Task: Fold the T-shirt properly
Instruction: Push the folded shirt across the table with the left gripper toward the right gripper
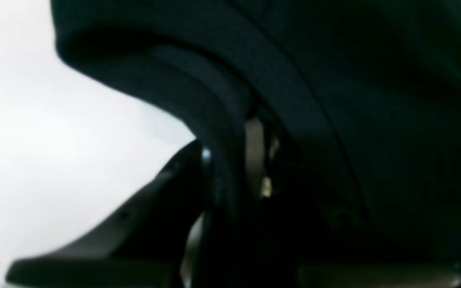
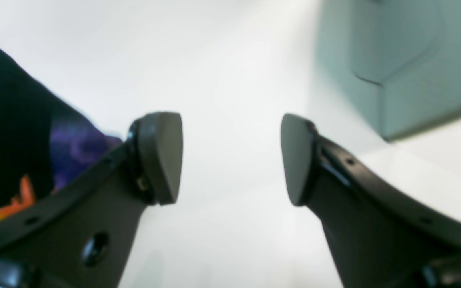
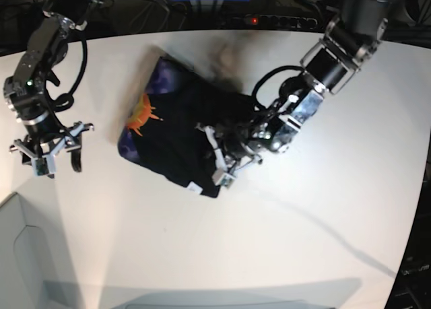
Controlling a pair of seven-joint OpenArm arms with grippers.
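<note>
Presently the left pincer [image 3: 225,162] appears clamped on a black fold of the T-shirt [image 3: 182,130], though its view is blurred. Right pincer [image 3: 52,154] stands open over bare worktop [image 3: 269,242], T-shirt well beside it.

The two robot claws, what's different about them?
The right gripper is open and empty; the left gripper is shut on the T-shirt. The right gripper hangs over bare table beside the T-shirt; the left is at its edge. Both are dark.

Left end effector [image 3: 225,162] clamped closed; right end effector [image 2: 230,160] spread wide.
</note>
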